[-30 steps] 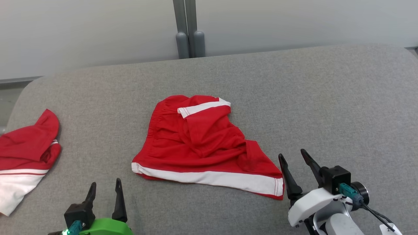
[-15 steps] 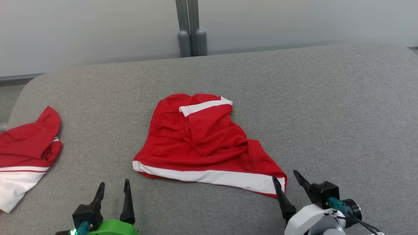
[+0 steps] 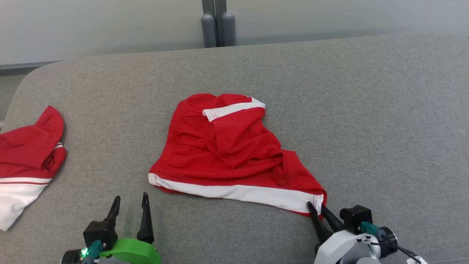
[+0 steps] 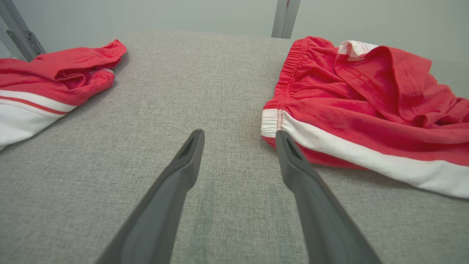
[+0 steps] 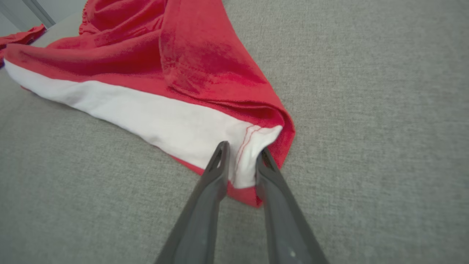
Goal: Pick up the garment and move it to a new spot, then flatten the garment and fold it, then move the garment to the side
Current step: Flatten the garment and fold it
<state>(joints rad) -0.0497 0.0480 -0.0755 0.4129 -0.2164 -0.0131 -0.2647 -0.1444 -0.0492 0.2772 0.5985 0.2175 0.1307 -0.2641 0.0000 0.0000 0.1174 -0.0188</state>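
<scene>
The garment (image 3: 234, 157) is a pair of red shorts with a white hem band, lying crumpled in the middle of the grey cushion. My right gripper (image 3: 316, 206) is at its near right corner. In the right wrist view, the right gripper (image 5: 243, 148) has its fingers drawn close together with the white corner of the garment (image 5: 165, 73) pinched between them. My left gripper (image 3: 131, 196) stands open just short of the near left corner. In the left wrist view, the left gripper (image 4: 239, 134) holds nothing, and its right fingertip lies beside the hem of the garment (image 4: 366, 95).
A second red and white garment (image 3: 25, 161) lies at the cushion's left edge, also seen as a red and white garment (image 4: 55, 80) in the left wrist view. The grey cushion (image 3: 366, 110) stretches bare to the right. Grey posts (image 3: 218, 25) stand behind it against the wall.
My right gripper has moved onto the garment's near right corner and closed from wide open onto it. The left gripper has crept forward a little. The head view has shifted.
</scene>
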